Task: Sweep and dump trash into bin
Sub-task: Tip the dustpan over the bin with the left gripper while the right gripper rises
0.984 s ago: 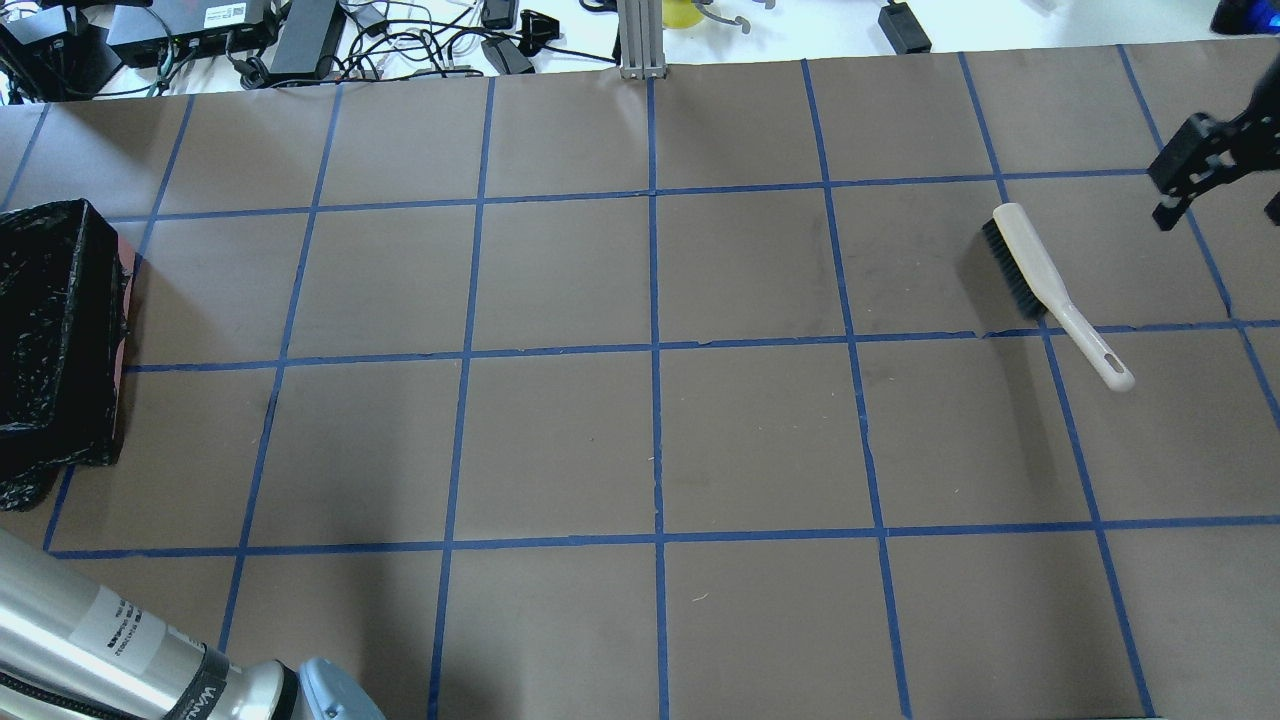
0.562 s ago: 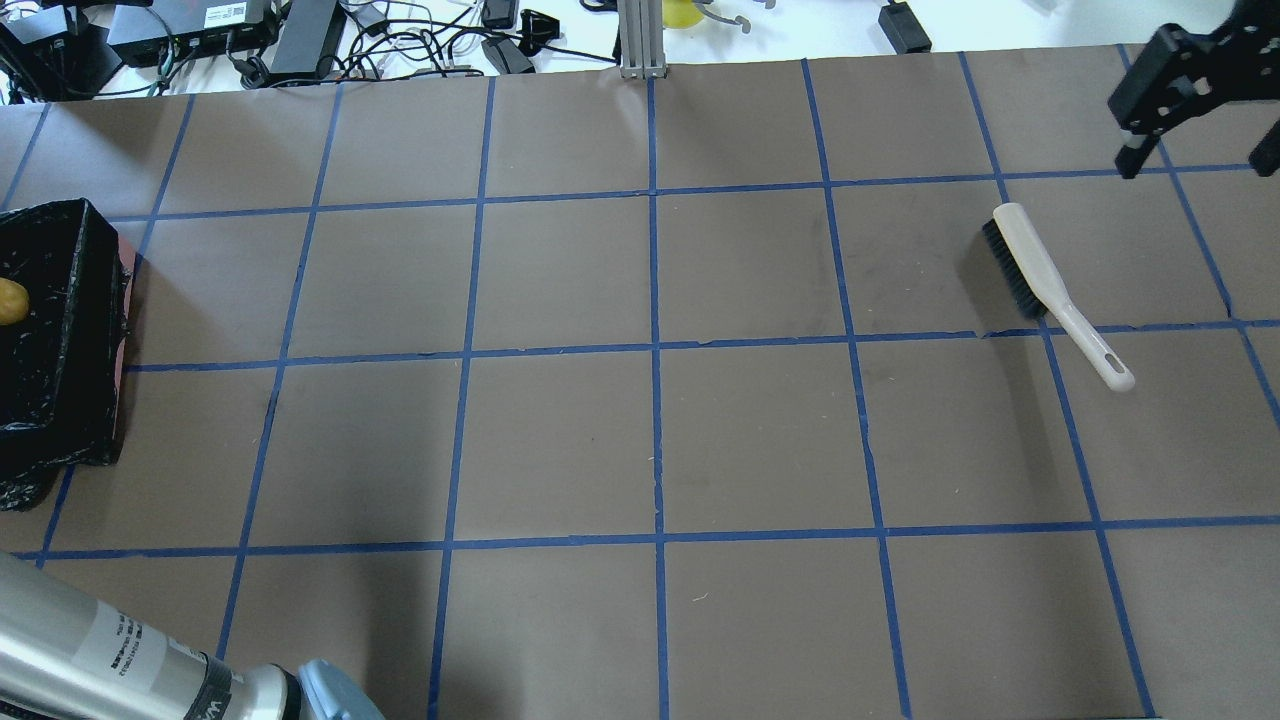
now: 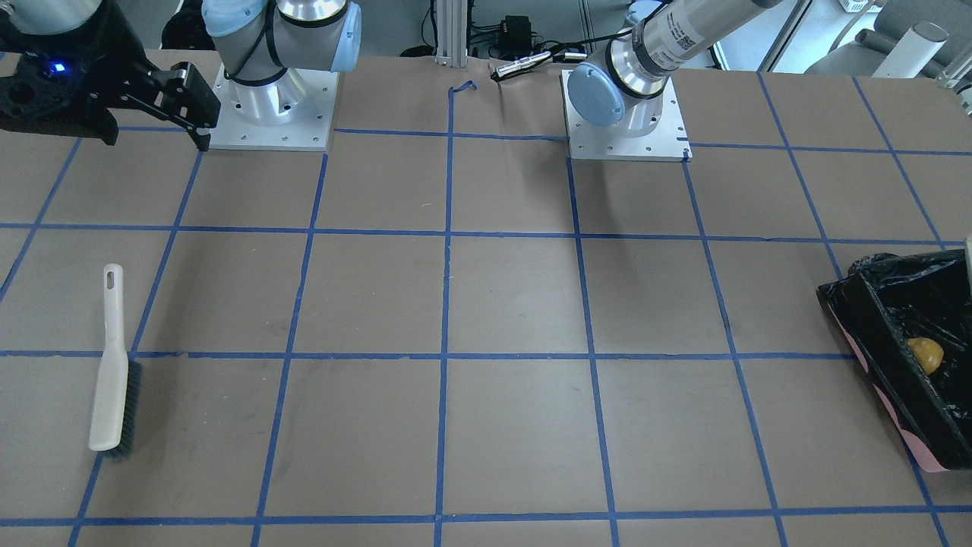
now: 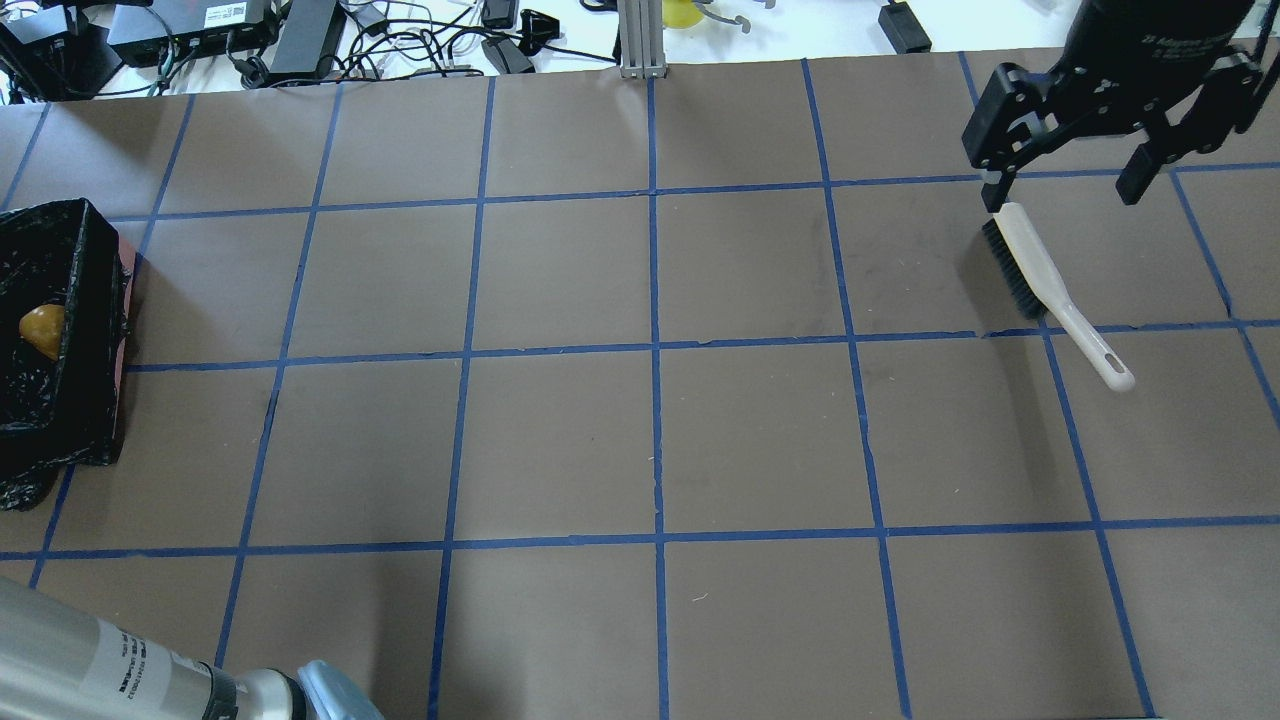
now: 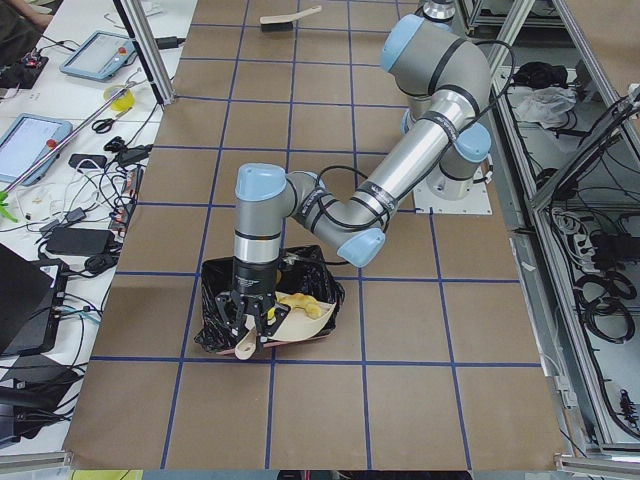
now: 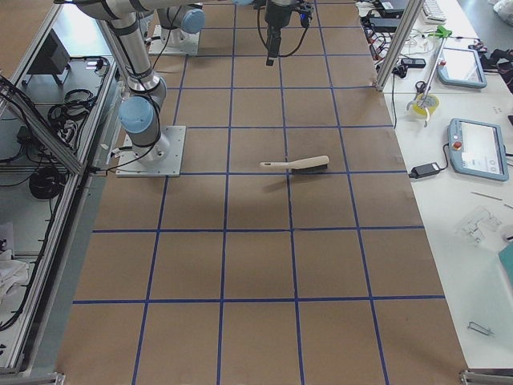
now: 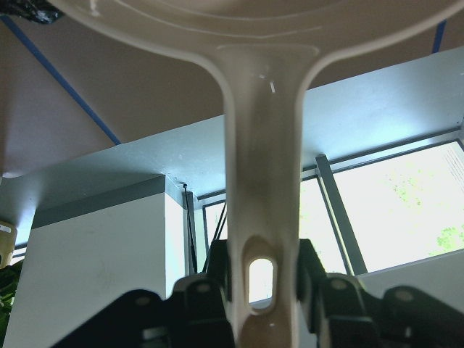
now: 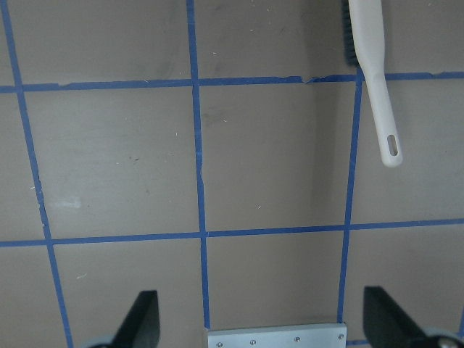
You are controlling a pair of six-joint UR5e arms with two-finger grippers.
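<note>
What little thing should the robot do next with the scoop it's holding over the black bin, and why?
Probably tilt the dustpan steeper. The left gripper is shut on its handle over the bin. One golden lump lies inside, but yellowish pieces seem to sit at the pan's lip.

I see the brown-papered desk (image 4: pixel 560 440) marked into squares by blue tape (image 4: pixel 655 350). Cables (image 4: pixel 400 45) and power bricks (image 4: pixel 305 35) crowd its far edge beside an aluminium post (image 4: pixel 640 35).
</note>
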